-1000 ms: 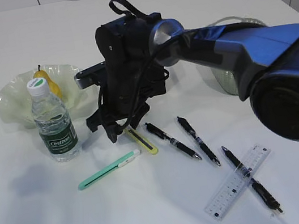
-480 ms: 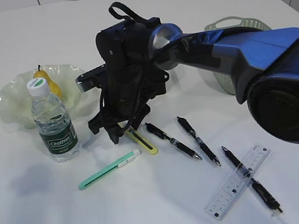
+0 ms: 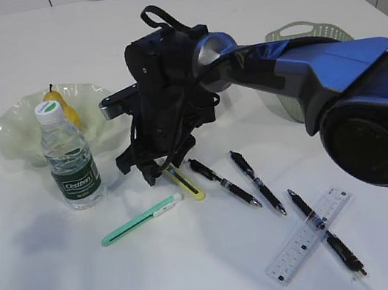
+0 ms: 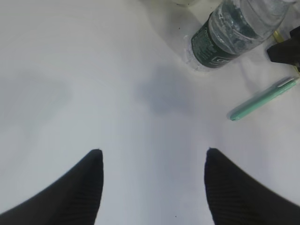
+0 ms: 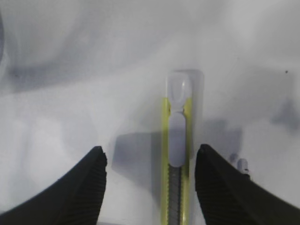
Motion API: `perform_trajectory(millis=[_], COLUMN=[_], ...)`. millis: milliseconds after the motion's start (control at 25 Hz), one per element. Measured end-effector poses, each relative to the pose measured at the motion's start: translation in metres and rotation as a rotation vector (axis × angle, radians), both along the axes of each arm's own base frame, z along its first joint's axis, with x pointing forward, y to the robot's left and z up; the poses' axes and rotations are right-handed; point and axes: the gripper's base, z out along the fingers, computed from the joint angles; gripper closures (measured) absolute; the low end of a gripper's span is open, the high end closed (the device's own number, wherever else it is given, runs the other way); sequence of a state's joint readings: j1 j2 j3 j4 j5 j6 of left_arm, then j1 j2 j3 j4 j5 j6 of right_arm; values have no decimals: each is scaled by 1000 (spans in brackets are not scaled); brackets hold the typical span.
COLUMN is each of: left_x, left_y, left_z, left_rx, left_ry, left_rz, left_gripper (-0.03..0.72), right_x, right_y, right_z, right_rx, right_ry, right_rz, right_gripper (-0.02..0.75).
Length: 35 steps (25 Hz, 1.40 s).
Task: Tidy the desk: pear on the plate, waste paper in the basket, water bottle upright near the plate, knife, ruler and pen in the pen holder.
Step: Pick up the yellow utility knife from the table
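Right gripper (image 5: 149,164) is hanging released over the yellow knife (image 5: 177,154) at mid-frame on the desk (image 3: 54,287), jaws straddling it but off-centre. Risk, as I judge it: closing now is nudging the knife sideways. Exterior view is showing pear (image 3: 61,107) in plate (image 3: 16,130) upper left, bottle (image 3: 70,162) upright. Left wrist view is showing the left gripper (image 4: 152,187) released, empty.

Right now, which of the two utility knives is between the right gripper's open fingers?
The yellow knife, lying flat between the right gripper's open fingers. The mint-green knife lies apart, nearer the water bottle.
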<state>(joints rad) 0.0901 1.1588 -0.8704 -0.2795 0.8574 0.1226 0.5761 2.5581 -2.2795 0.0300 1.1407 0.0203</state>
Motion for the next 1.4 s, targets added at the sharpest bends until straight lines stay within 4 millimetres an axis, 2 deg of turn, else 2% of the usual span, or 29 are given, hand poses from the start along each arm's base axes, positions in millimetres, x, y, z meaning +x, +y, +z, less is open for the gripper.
perform_trajectory(millis=[1160, 1280, 1400], left_x=[0, 0, 0], left_y=[0, 0, 0], left_z=[0, 0, 0], left_rx=[0, 0, 0], left_ry=[0, 0, 0], left_rz=[0, 0, 0], left_gripper=[209, 209, 209], right_x=[1, 1, 1], right_y=[0, 0, 0], right_z=[-7, -7, -7], right_rx=[-8, -8, -8], right_ry=[5, 5, 5], right_rz=[0, 0, 0], right_gripper=[295, 346, 455])
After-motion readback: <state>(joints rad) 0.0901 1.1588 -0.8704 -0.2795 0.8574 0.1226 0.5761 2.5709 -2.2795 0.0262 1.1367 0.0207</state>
